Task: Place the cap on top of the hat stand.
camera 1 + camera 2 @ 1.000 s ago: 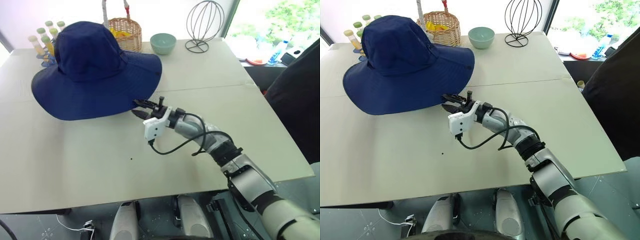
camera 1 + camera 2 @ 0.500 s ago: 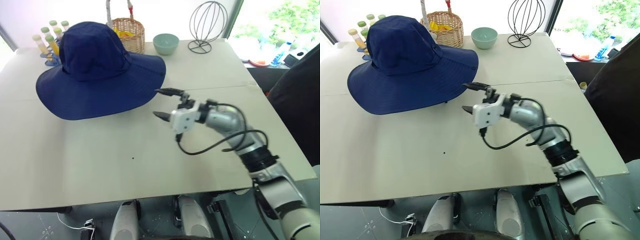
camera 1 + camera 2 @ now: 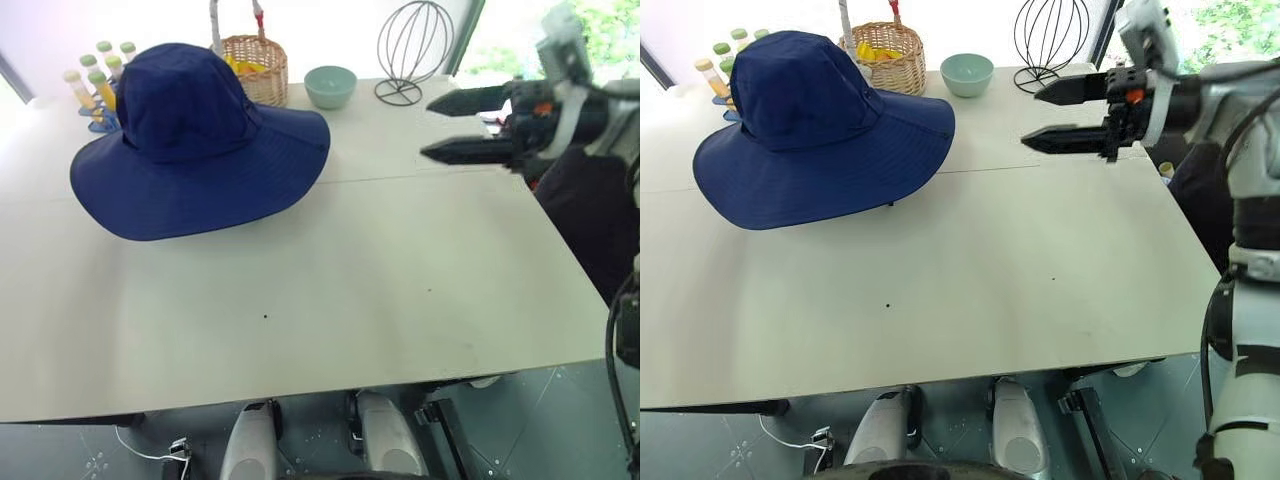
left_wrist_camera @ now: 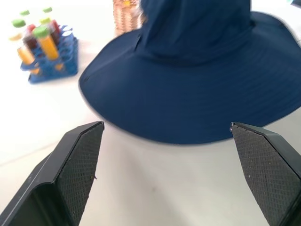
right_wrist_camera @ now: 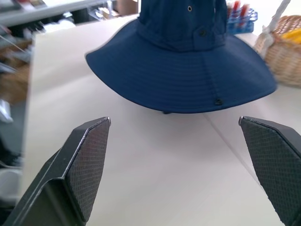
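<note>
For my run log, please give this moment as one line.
cap: raised over table, stand hidden | right end effector: open, empty, away from cap | left end effector: open, facing cap | basket: behind cap

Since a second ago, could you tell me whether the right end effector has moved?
Yes. The right end effector has left the cap's brim, swinging right and up, level with the wire globe stand. Its fingers have opened wide.

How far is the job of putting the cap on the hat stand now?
Seemingly done: the cap sits raised above the table, its brim off the surface, the stand hidden beneath. In hand: nothing; the right gripper is open, away from the cap. Left: apparently nothing.
</note>
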